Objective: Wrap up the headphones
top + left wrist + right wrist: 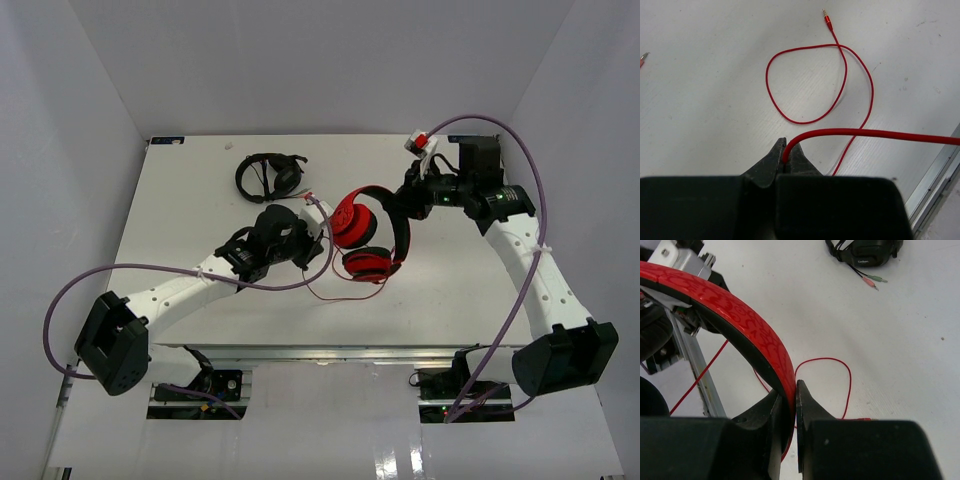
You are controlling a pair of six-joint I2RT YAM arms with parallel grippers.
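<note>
So that winding can be done, headphones (352,218) are clamped at the headband (755,335) by the right gripper (790,396); cable (860,132) is pinched by the left gripper (786,151).

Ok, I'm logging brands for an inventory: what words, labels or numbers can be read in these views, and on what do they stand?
black headset, ear cup: one short white brand word, too small and blurred to read.
red headphones, headband: only a crackle pattern, no lettering.
red cable and its plug: no markings visible.
Nothing else legible in any view.
</note>
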